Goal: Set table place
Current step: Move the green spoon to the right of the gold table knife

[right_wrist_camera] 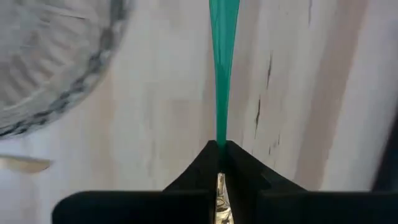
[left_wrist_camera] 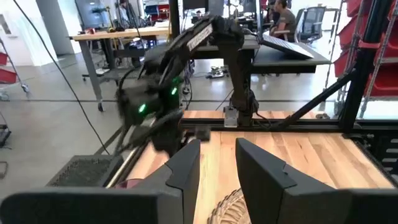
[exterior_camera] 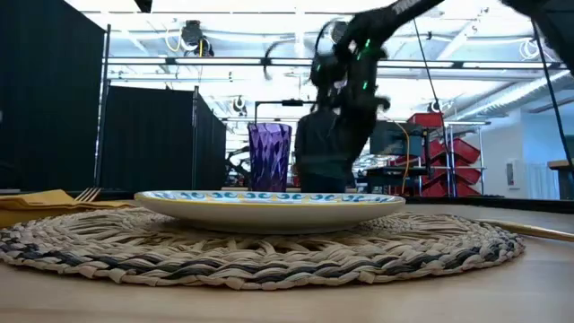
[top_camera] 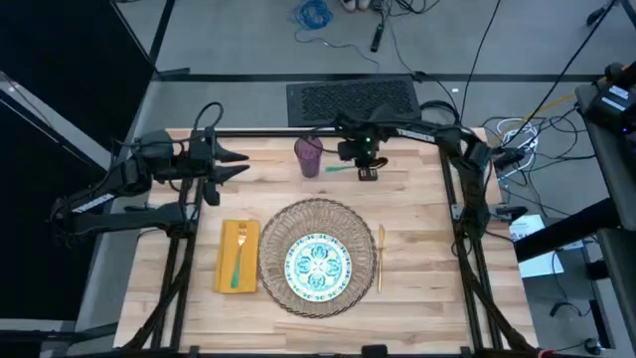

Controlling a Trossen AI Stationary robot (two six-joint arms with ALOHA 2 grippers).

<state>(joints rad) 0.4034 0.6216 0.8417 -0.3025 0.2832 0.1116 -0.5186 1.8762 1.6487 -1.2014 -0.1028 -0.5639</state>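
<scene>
My right claw (top_camera: pixel 362 167) pinches a teal-handled piece of cutlery (right_wrist_camera: pixel 222 68) above the table's far edge.

The teal handle juts straight out from between my shut fingertips, level over the table (top_camera: pixel 417 214), just at 3 o'clock of the purple cup (top_camera: pixel 308 156). The right arm reaches in from the far right corner, wrist bent down. My left claw (top_camera: pixel 238 165) waits at 9 o'clock of the cup, fingers apart. I count one placemat (top_camera: pixel 363 239), one plate (top_camera: pixel 318 265) centred on it, one yellow napkin (top_camera: pixel 229 270) at its 9 o'clock carrying one fork (top_camera: pixel 239 249), one gold knife (top_camera: pixel 380 261) at 3 o'clock, and one cup at 12.
</scene>
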